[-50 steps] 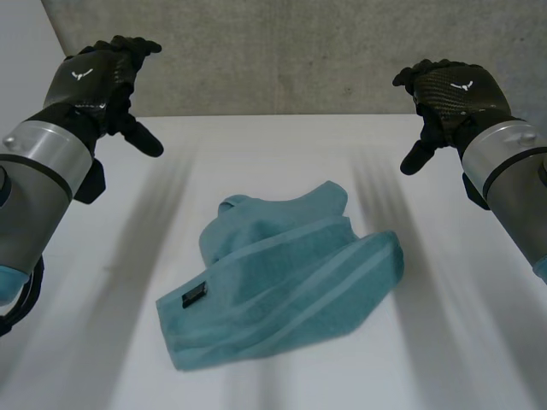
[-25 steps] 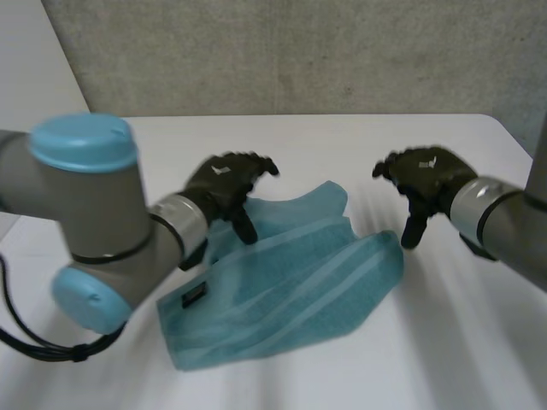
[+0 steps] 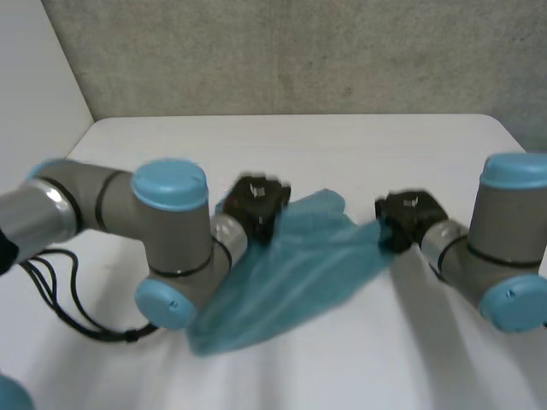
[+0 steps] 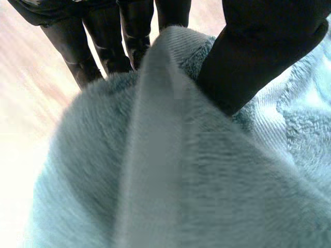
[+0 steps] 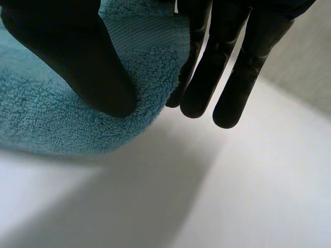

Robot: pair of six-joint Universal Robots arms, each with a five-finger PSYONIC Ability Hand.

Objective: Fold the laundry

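**Item:** towel (image 3: 291, 273), teal terry, one piece. It is laid crumpled at the middle of the white tabletop (image 3: 342, 145), directly on the surface and not within any container. It is bunched and raised toward its far side, and its near corner is left trailing flat.

**Left hand** (image 3: 255, 203): placed at the towel's far left corner. A raised ridge of cloth is pinched between the fingers (image 4: 129, 41) and the thumb (image 4: 258, 57), which are closed narrowly on it.

**Right hand** (image 3: 408, 218): placed at the towel's right corner. The thumb (image 5: 72, 57) is pressed onto the top of the cloth. The straight fingers (image 5: 227, 72) are set just past the hem, with the nearest one touching it, so the edge is taken to be nipped between thumb and fingers.

**Arms:** both are bent low, one on either side of the towel.

**Step in hand:** judged to be the opening grasp, with two corners secured and no tidy fold made yet. The task is judged barely begun.

**Next move called for:** the two held corners would need to be lifted together and drawn apart, so that the towel is spread flat. Only then could one edge be carried over to meet the opposite one. An even pull is needed, since the right hand's shallow hold could be lost if the cloth is tugged sharply.
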